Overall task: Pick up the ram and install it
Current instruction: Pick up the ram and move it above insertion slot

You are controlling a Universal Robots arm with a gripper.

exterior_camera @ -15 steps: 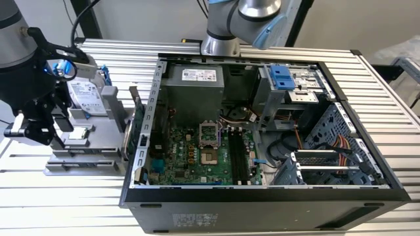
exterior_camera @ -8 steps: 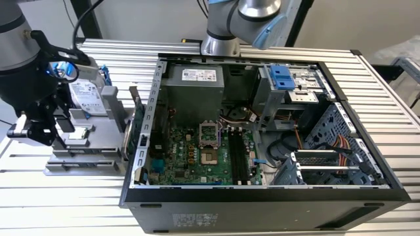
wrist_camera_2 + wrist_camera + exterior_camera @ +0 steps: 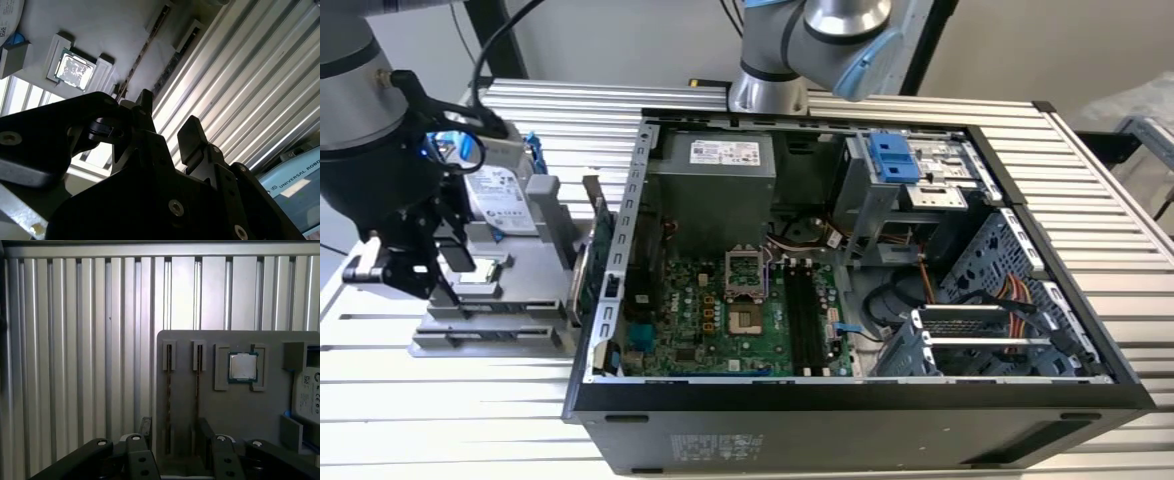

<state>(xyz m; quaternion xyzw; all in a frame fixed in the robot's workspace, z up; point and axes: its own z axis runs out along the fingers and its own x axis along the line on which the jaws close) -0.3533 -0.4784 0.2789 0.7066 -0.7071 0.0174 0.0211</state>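
Two ram sticks stand on edge in slots of a grey holder plate; in the first wrist view they show as thin dark strips, one ram stick beside the other. In the second wrist view the same ram sticks run past the fingertips. My gripper hangs above the slots, open, with nothing between its black fingers. In the exterior view the gripper is over the holder at that view's left.
A silver processor and a hard drive sit on the same holder. The open computer case lies to the exterior view's right, its green motherboard and black memory slots exposed. A ribbed aluminium table carries everything.
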